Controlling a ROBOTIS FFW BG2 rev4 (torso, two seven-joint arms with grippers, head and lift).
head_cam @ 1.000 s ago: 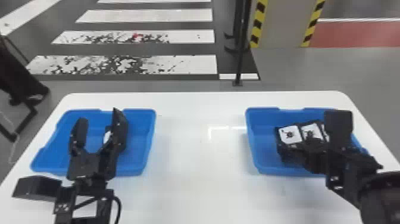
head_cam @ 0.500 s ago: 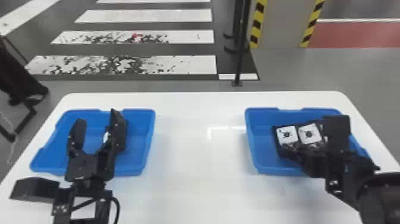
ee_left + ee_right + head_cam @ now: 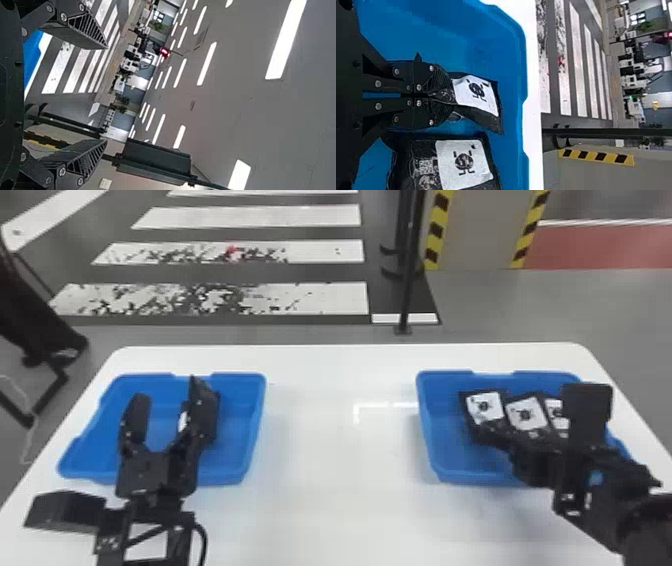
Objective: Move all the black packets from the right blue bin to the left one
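Head view: left gripper (image 3: 169, 391) above the left blue bin (image 3: 242, 420), which holds a black packet (image 3: 183, 419); right gripper (image 3: 477, 433) at black packets (image 3: 526, 413) in the right blue bin (image 3: 450, 455). Left wrist view: fingers (image 3: 81, 29) spread apart. Right wrist view: fingers (image 3: 421, 71) clamped on one packet (image 3: 475, 93).

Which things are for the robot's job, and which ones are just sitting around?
For the job:
- black packets
- right bin, where they start
- left bin, where they go
- right gripper, pinching one packet
- left gripper, open

Just there:
- pole
- floor stripes
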